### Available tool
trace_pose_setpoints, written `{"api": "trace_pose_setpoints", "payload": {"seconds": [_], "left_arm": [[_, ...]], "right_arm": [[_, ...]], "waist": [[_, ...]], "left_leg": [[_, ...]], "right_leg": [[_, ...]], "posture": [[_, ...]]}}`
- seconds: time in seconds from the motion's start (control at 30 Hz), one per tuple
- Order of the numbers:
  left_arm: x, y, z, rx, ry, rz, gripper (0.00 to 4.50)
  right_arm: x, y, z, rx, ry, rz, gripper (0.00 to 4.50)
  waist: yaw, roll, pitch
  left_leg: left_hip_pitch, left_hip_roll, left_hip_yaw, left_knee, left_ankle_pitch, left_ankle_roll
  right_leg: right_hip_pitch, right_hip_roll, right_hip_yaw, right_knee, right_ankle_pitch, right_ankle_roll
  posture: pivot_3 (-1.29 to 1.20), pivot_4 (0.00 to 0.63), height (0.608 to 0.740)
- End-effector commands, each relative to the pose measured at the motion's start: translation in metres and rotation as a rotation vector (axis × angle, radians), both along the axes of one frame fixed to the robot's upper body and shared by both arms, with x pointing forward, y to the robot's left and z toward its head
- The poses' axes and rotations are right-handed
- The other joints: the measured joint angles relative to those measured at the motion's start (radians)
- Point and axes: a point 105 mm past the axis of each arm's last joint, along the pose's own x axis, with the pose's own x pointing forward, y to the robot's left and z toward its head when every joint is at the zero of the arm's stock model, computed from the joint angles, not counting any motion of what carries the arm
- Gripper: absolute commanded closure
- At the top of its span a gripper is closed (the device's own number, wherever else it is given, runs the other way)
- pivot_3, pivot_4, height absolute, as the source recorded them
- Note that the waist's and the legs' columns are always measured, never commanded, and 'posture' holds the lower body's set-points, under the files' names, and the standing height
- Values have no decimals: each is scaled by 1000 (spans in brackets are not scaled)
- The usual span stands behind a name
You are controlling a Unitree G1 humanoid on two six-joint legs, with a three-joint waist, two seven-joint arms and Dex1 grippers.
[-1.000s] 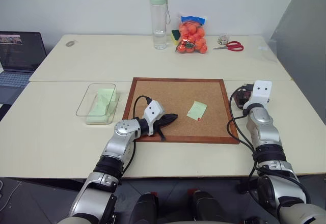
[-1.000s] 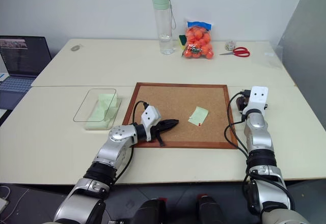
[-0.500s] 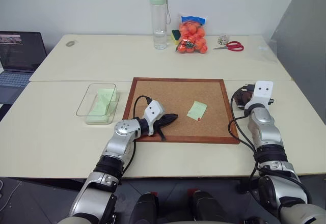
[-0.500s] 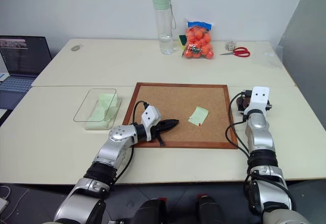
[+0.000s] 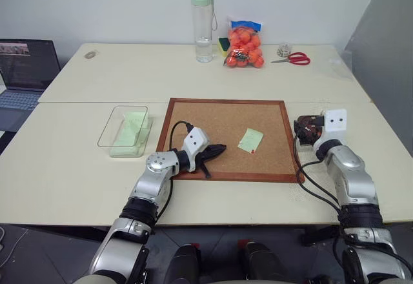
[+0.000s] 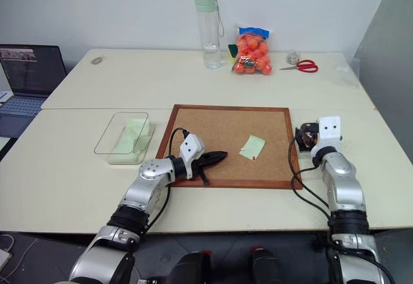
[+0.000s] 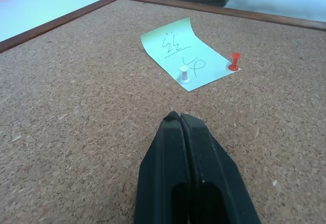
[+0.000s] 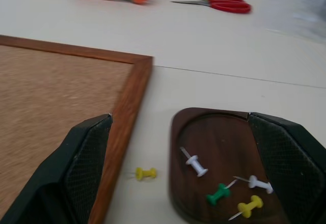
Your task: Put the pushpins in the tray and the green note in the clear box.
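Desk [image 5: 77, 168] seen from above, pale cream, with a wood-framed corkboard [image 5: 227, 139] lying flat at its centre. On the cork lies a green note [image 7: 186, 53], held by a white pin [image 7: 184, 74] and a red pin [image 7: 234, 61]; there is handwriting on the paper. The left end effector [image 7: 179, 118] hovers low over the cork near the board's front left, its two black fingers pressed together and holding nothing, pointing toward the note but apart from it.

To the left of the board stands the clear box [image 5: 124, 130], with pale green paper already lying inside it.

Just beyond the board's right edge sits the tray [image 8: 226, 158], a small dark brown dish. Inside it lie four pushpins: two white [image 8: 195, 164], one green [image 8: 219, 194] and one yellow [image 8: 247, 206]. Another yellow pin [image 8: 145, 173] lies on the bare desk between the tray and the board's frame. The right end effector [image 8: 178, 147] is near the tray with its fingers spread wide, one toward the board's frame and one toward the tray's far side, gripping nothing.

Along the far side of the desk stand a bottle [image 5: 201, 22] with a green cap, a bag of orange fruit [image 5: 243, 44] and red scissors [image 5: 293, 57]. A laptop [image 5: 24, 71] sits at the far left.
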Motion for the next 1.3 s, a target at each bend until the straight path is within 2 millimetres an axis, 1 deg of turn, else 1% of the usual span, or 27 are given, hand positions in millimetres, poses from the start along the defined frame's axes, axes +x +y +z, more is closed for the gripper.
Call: {"api": "trace_pose_setpoints", "payload": {"seconds": [0.03, 0.17, 0.33, 0.47, 0.6, 0.67, 0.8, 0.93, 1.0, 1.03, 1.07, 1.1, 1.13, 1.2, 1.3], "left_arm": [[-6, -5, -22, 46, 67, -12, 4500], [-6, -5, -22, 45, 67, -14, 4500], [-7, -6, -22, 46, 69, -18, 4500], [-8, -6, -23, 46, 70, -20, 4500], [-9, -7, -23, 45, 73, -21, 4500], [-9, -7, -24, 45, 73, -21, 4500], [-9, -6, -23, 45, 70, -16, 4500], [-9, -4, -23, 47, 69, -12, 4500], [-9, -3, -24, 48, 70, -11, 4500], [-9, -3, -24, 48, 70, -10, 4500], [-10, -3, -24, 48, 70, -10, 4500], [-10, -3, -24, 49, 70, -9, 4500], [-10, -2, -24, 49, 70, -8, 4500], [-10, -2, -24, 49, 70, -7, 4500], [-10, -2, -24, 49, 71, -6, 4500]], "right_arm": [[-16, 24, 21, -10, -79, 195, 11], [-29, 34, 22, -6, -79, 289, 11], [-43, 58, 23, 1, -75, 432, 11], [-52, 79, 14, -17, -38, 539, 11], [-50, 94, 3, -32, -1, 594, 11], [-50, 98, -1, -27, 16, 613, 11], [-50, 108, -16, -45, 60, 655, 11], [-47, 112, -21, -39, 66, 666, 11], [-46, 114, -22, -38, 67, 670, 366], [-45, 115, -23, -37, 66, 671, 454], [-45, 115, -23, -36, 65, 672, 770], [-45, 115, -23, -36, 64, 673, 947], [-45, 115, -23, -35, 63, 674, 1239], [-45, 116, -23, -33, 63, 676, 1566], [-46, 116, -25, -33, 72, 682, 2232]], "waist": [[0, 0, 0], [1, 0, 0], [1, 0, 0], [1, 0, 0], [1, 0, 0], [1, 0, 0], [2, 0, 0], [2, 0, 0], [2, 0, 0], [2, 0, 0], [2, 0, 0], [2, 0, 0], [2, 0, 0], [2, 0, 0], [2, 0, 0]], "left_leg": [[0, 0, 0, 0, 0, 0], [0, 0, 0, 0, 0, 0], [-1, 0, 0, 0, 0, 0], [-1, 0, 0, 0, 0, 0], [-1, -1, 0, 0, 0, 0], [-1, 0, -1, 0, 0, 0], [-2, -1, -1, 0, 0, 0], [-2, -1, -1, 0, 0, 0], [-2, -1, -1, 0, 0, 0], [-2, -1, -1, 0, 0, 0], [-2, -1, -1, 0, 0, 0], [-2, -1, -1, 0, 0, 0], [-2, -1, -1, 0, 0, 0], [-2, -1, -1, 0, 0, 0], [-2, -1, -1, 0, 0, 0]], "right_leg": [[0, 0, 0, -1, 0, 1], [0, 0, 1, -1, 2, 3], [0, 0, 1, -2, 0, -1], [0, 0, 0, -2, -1, -1], [0, 0, 0, -3, -1, -1], [0, 0, 0, -3, -1, -1], [0, 0, 0, -3, -1, -1], [0, 0, 0, -3, 0, 0], [0, 0, 0, -3, 0, 0], [0, 0, 0, -3, 0, 0], [0, 0, 0, -3, 1, 1], [0, 0, -1, -3, 2, 3], [0, 0, -1, -3, 2, 3], [0, 0, -1, -3, 2, 3], [0, 0, -1, -3, 2, 3]], "posture": [[0, 150, 740], [0, 150, 740], [0, 150, 740], [0, 150, 740], [0, 150, 740], [0, 150, 740], [0, 150, 740], [0, 150, 740], [0, 150, 740], [0, 150, 740], [0, 150, 740], [0, 150, 740], [0, 150, 740], [0, 150, 740], [0, 150, 740]]}}
